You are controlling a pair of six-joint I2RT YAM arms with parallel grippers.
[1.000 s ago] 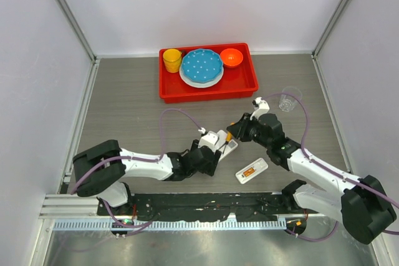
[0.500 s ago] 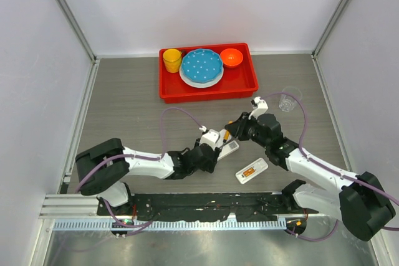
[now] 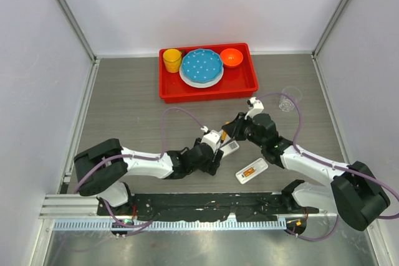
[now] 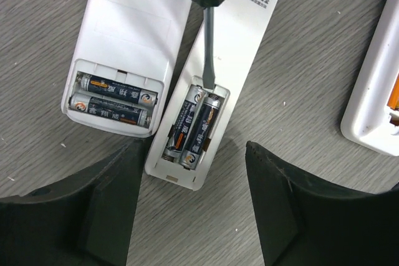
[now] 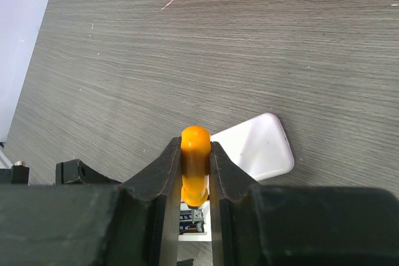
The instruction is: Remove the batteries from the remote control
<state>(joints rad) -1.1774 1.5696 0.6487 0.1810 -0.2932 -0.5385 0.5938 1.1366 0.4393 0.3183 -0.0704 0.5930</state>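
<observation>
Batteries [image 4: 198, 126] sit at remote [image 4: 243, 35] edge — left end effector [image 4: 193, 152] apart, right end effector [image 5: 195, 147] clamping screwdriver [image 5: 194, 136].

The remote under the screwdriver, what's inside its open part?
Two dark batteries lie side by side inside the remote, in its open compartment. The screwdriver has its tip at their top end. Whatever lies beneath the batteries is covered by them.

Remote control [image 4: 240, 35]: white, narrow, face-down on the counter [image 4: 305, 85], compartment uncovered. Batteries [image 4: 194, 126]: two dark thin cells with orange-silver print, seated side by side inside it. Just left of it, wider remote [image 4: 134, 14], also uncovered, second battery pair [image 4: 115, 99] seated.
</observation>
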